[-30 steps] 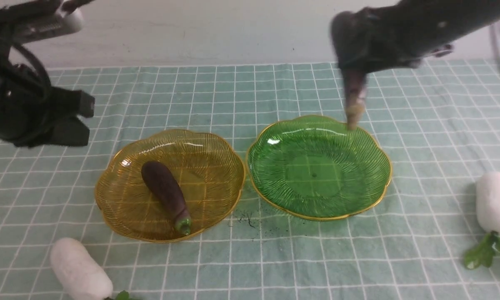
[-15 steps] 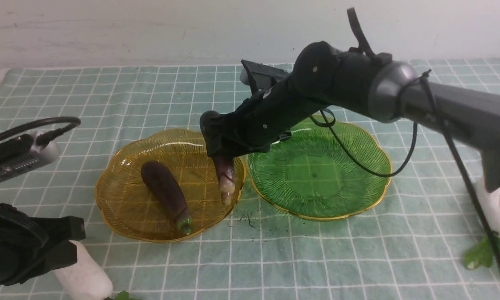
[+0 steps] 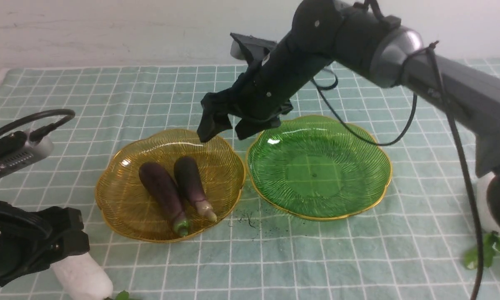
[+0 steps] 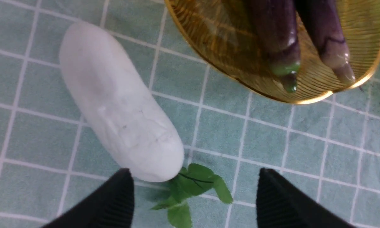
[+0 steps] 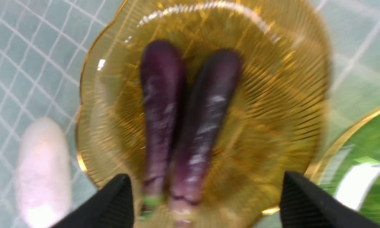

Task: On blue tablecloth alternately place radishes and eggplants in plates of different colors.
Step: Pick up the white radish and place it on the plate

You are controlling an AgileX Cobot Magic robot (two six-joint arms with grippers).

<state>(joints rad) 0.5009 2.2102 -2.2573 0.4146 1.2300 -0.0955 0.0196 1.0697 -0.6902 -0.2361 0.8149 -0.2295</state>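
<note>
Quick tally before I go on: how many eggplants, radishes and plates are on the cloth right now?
Eggplants: 2
Radishes: 2
Plates: 2
Total: 6

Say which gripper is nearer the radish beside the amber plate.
Left. The left gripper hovers open at the leafy end of the radish; the right gripper hangs open above the amber plate, farther off.
</note>
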